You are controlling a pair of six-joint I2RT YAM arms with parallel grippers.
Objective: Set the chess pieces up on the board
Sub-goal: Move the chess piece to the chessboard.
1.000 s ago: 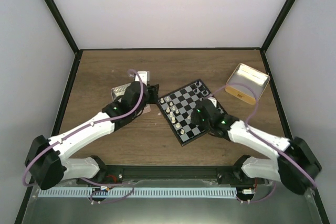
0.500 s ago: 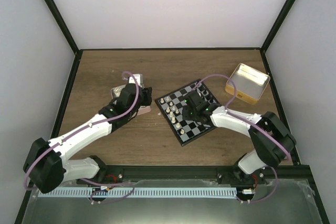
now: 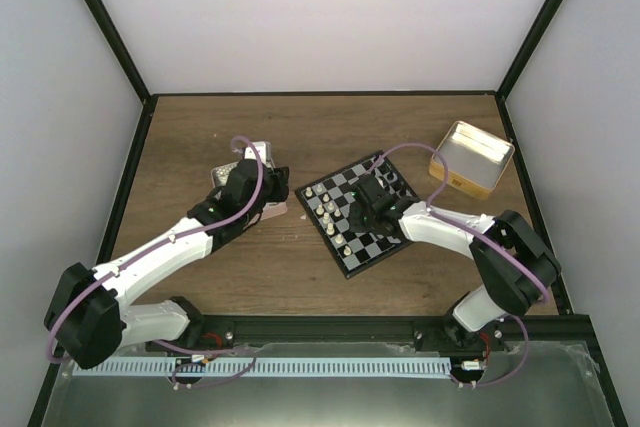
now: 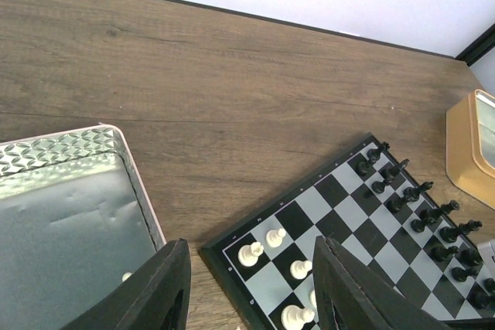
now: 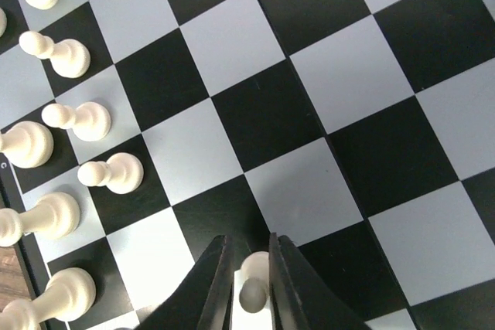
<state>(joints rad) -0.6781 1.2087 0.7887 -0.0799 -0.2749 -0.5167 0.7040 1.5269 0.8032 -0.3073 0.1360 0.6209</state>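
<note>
My right gripper (image 5: pixel 251 270) is pinched narrow around one small cream-white chess piece (image 5: pixel 253 290) on the small black-and-grey chequered chessboard (image 3: pixel 352 247), which lies askew near the middle of the tabletop. Other cream-white chessmen (image 5: pixel 85 117) line the board's left edge, black chessmen (image 4: pixel 421 210) its far-right edge. My left gripper (image 4: pixel 251 291) hangs with fingers apart, holding nothing, above the pink-sided metal tin (image 4: pixel 69 214) and the board's corner.

The table (image 4: pixel 232 75) looks matt wood-grain, the board (image 5: pixel 348 75) smooth, chess pieces (image 5: pixel 77 58) glossy, the tin (image 4: pixel 54 152) embossed metal.
</note>
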